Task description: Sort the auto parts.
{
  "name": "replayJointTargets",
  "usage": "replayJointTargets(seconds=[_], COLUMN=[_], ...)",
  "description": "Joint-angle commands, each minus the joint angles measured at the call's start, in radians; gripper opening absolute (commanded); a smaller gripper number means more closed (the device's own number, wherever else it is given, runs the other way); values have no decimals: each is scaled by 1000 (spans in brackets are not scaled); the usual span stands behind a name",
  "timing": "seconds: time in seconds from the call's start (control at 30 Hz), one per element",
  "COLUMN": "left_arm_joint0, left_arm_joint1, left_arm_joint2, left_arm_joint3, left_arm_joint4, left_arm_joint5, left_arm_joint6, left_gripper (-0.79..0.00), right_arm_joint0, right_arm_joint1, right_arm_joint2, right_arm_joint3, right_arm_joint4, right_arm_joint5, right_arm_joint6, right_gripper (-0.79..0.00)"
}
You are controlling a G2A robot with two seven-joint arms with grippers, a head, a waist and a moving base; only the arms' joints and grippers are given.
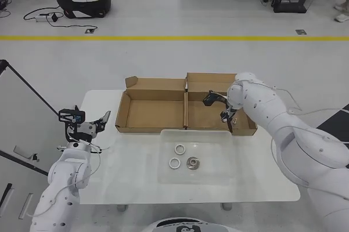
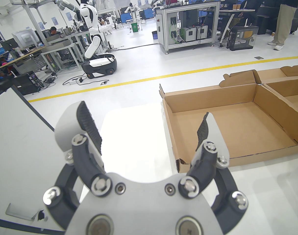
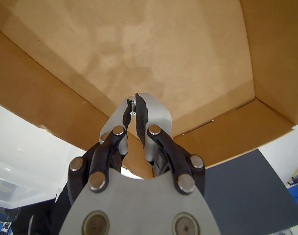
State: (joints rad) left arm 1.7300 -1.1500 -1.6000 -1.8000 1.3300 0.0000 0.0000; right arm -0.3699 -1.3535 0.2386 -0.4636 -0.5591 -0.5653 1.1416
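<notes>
Your right gripper (image 3: 133, 100), pinched on what looks like a small bolt (image 3: 132, 107), hangs over the right-hand box (image 3: 163, 37), so release it next; your left gripper (image 2: 144, 109) gapes wide.

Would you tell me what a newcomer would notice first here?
The right gripper, shut on a small screw, hangs over the right-hand cardboard box. In front of it, a clear tray holds two white rings and a metal part. The left gripper is open at the left edge of the table.
</notes>
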Motion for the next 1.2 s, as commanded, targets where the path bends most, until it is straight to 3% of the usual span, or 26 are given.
replayJointTargets(seconds=[0.0,0.37,0.4,0.43,0.8,1.0,1.03,1.07,1.17], left_arm_joint0=[0,0,0,0,0,0,0,0,0], left_arm_joint1=[0,0,0,0,0,0,0,0,0], left_arm_joint2=[0,0,0,0,0,0,0,0,0], left_arm_joint3=[0,0,0,0,0,0,0,0,0], left_arm_joint4=[0,0,0,0,0,0,0,0,0], left_arm_joint5=[0,0,0,0,0,0,0,0,0], left_arm_joint6=[0,0,0,0,0,0,0,0,0], left_gripper=[0,0,0,0,0,0,0,0,0], right_arm_joint0=[-3,-6,-7,-7,-4,19,25,32,45], right_arm_joint1=[-7,-41,-43,-46,-69,-73,-73,-73,-70], right_arm_joint2=[-2,0,1,1,13,27,30,35,48], right_arm_joint3=[19,92,97,100,122,116,115,114,110], right_arm_joint4=[-9,-46,-49,-52,-66,-72,-71,-67,-59], right_arm_joint5=[-7,-23,-24,-24,-32,-37,-39,-39,-44], right_arm_joint6=[-11,-63,-65,-67,-89,-104,-104,-106,-111], right_gripper=[-785,-785,-683,-643,-594,-409,-302,0,0])
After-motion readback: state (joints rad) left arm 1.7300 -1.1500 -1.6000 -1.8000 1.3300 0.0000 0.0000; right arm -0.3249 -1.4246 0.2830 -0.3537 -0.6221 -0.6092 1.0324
